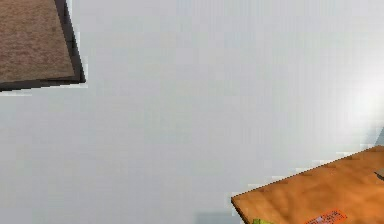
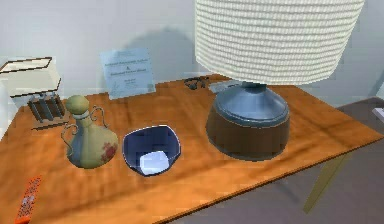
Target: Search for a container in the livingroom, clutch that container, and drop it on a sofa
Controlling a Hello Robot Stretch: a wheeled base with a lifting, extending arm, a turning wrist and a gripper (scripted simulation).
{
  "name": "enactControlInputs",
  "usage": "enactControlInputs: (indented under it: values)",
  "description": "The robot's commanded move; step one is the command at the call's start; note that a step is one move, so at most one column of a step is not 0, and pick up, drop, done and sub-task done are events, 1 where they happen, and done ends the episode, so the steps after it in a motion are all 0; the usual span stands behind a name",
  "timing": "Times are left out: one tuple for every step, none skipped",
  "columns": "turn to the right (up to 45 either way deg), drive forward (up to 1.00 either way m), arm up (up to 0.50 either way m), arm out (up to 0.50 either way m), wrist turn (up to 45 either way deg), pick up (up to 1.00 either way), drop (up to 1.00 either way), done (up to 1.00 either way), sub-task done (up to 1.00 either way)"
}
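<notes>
Blue bowl (image 2: 134, 150) just left of the table lamp (image 2: 248, 122), vase (image 2: 90, 140) (two-handled) farther left, gripper state we cannot tell

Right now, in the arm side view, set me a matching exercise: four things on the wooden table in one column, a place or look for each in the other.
Things:
1 vase
2 bowl
3 lamp
4 plaque

Descriptions:
A dark blue, something pale inside
B upright at the far edge of the table
C two handles, just left of the bowl
D round blue-grey base, ribbed pale shade

Pairs: 1-C, 2-A, 3-D, 4-B
</notes>
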Motion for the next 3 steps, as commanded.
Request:
enactControlInputs:
  values:
    - [0.0, 0.00, 0.50, 0.00, 0.0, 0.00, 0.00, 0.00, 0.00]
    - [0.0, 0.00, 0.38, 0.00, 0.0, 0.00, 0.00, 0.00, 0.00]
    - [0.0, 0.00, 0.00, 0.24, 0.0, 0.00, 0.00, 0.00, 0.00]
